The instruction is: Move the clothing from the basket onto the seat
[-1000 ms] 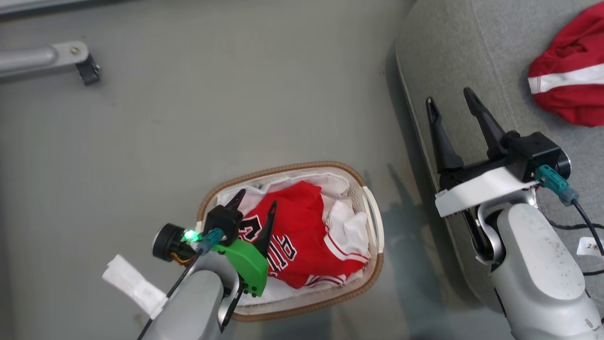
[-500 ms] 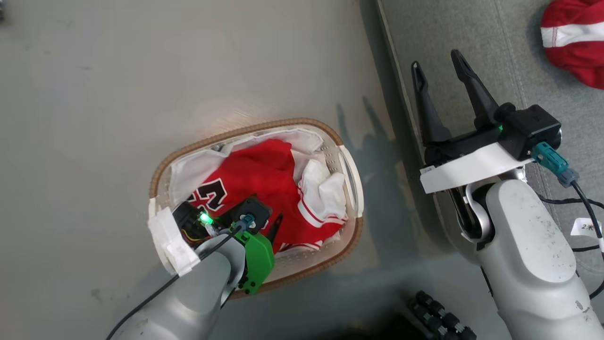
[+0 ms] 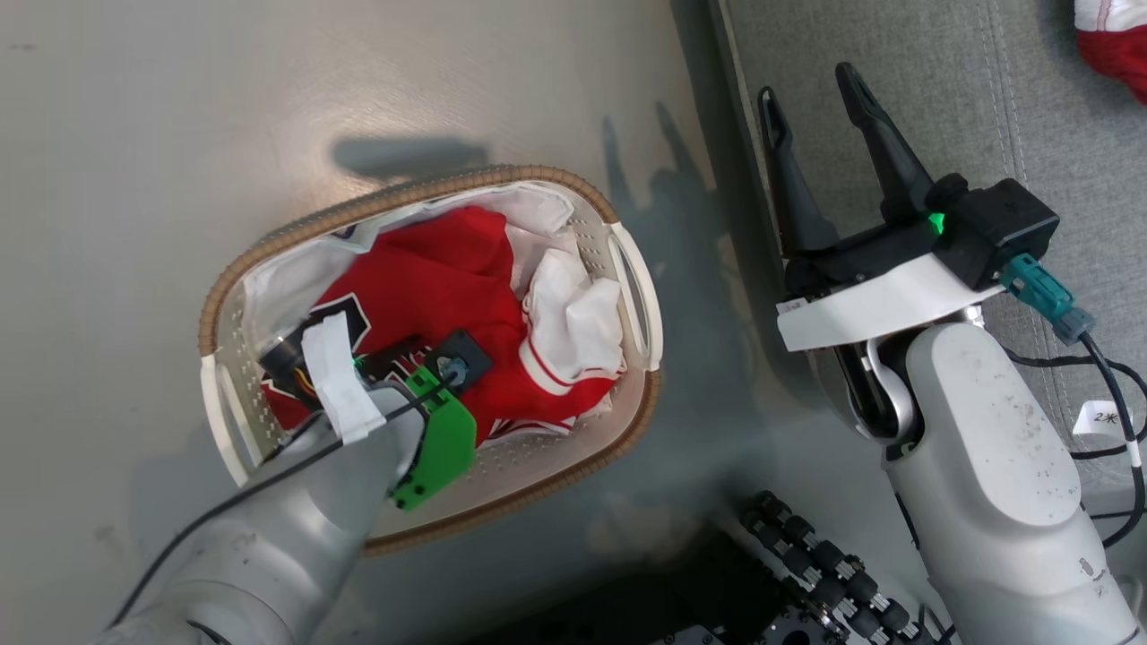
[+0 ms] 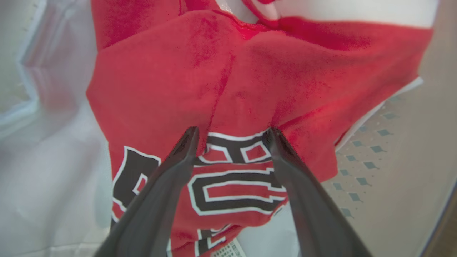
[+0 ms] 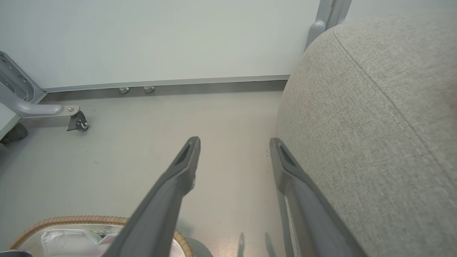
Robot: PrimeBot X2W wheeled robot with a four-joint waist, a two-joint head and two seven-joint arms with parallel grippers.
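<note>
My left gripper [image 4: 232,135] hangs spread over the red lettered jersey [image 4: 250,71] in the white perforated basket [image 3: 412,193]; right gripper [image 3: 809,85], at its two o'clock, released.

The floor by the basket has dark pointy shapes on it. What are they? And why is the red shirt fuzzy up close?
Head view: shadows on the floor, probably from the right gripper. Left wrist view: the clothing sits close to the lens, so its upper folds blur; the lettering is sharper.
</note>
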